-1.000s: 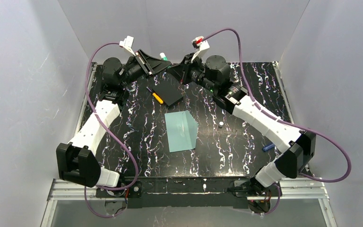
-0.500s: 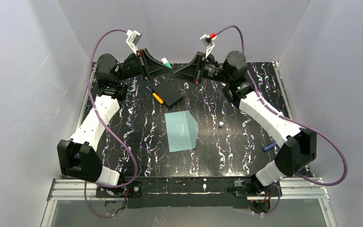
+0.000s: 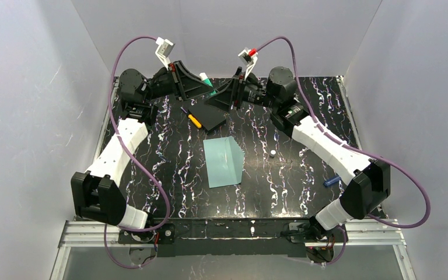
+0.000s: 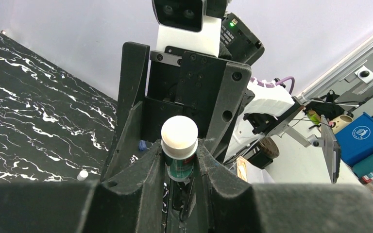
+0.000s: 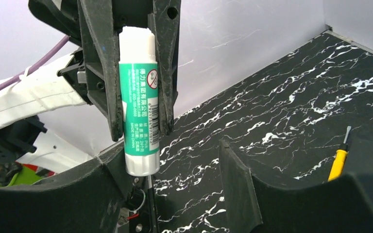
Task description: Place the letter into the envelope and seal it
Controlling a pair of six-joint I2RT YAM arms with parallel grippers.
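Above the table (image 3: 303,163), the left gripper (image 4: 178,156) clamps a glue stick (image 4: 179,138); the right gripper (image 5: 172,165) has its jaws standing apart.

Soft, even light fills the booth, bouncing off the pale walls (image 3: 35,87). Under the arms the table (image 3: 291,175) carries only faint, diffuse shadows and no hard glare. The overhead view is slightly soft. In the right wrist view the glue stick (image 5: 138,107) ahead of the right gripper (image 5: 167,160) is sharp and its print is legible, while the nearest fingers are dark and featureless. In the left wrist view the stick's white end is nearly blown out, and the left gripper (image 4: 179,167) is black and blurred towards the lens.
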